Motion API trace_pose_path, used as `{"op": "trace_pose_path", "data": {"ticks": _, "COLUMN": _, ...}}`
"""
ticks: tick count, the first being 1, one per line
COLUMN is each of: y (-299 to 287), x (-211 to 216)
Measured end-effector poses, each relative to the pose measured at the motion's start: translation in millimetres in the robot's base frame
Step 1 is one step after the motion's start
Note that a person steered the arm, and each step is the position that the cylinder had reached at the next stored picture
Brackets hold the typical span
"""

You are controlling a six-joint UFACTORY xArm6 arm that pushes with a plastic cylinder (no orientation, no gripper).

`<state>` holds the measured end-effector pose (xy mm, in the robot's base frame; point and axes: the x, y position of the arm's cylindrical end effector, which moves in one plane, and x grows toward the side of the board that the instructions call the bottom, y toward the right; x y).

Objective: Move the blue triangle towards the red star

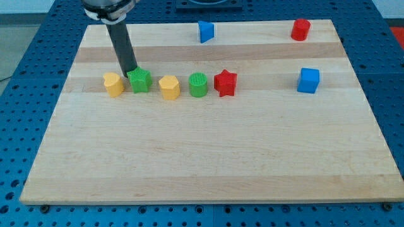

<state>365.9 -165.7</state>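
My tip (132, 71) is resting on the table (208, 157) at the far edge of the green star (140, 81), touching it or nearly so, with the dark rod (122, 44) rising up and slightly toward the view's left. This arm is carrying no hand, only the rod, so nothing is being held and there is no opening to report.

Just to the view's left of my tip, the yellow block (113, 84) is sitting close beside the green star. Running away from my tip toward the view's right, in one row, a second yellow block (169, 87), a green cylinder (198, 84) and the red star (225, 82) are standing near one another, the last two almost touching.

The blue triangle (206, 31) is lying well away from my tip, up toward the view's top and to the right, near the table's far edge, above the row and well apart from the red star.

Farther right still, a red cylinder (301, 29) is sitting near the top right corner, and a blue cube (308, 80) is standing alone level with the row.
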Motion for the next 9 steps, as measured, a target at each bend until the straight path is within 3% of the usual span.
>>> {"op": "trace_pose_path", "data": {"ticks": 1, "y": 0, "x": 19}}
{"op": "trace_pose_path", "data": {"ticks": 2, "y": 0, "x": 7}}
{"op": "trace_pose_path", "data": {"ticks": 4, "y": 3, "x": -117}}
{"op": "trace_pose_path", "data": {"ticks": 5, "y": 39, "x": -155}}
{"op": "trace_pose_path", "data": {"ticks": 6, "y": 99, "x": -160}}
{"op": "trace_pose_path", "data": {"ticks": 8, "y": 206, "x": -85}}
{"op": "trace_pose_path", "data": {"ticks": 9, "y": 222, "x": -77}}
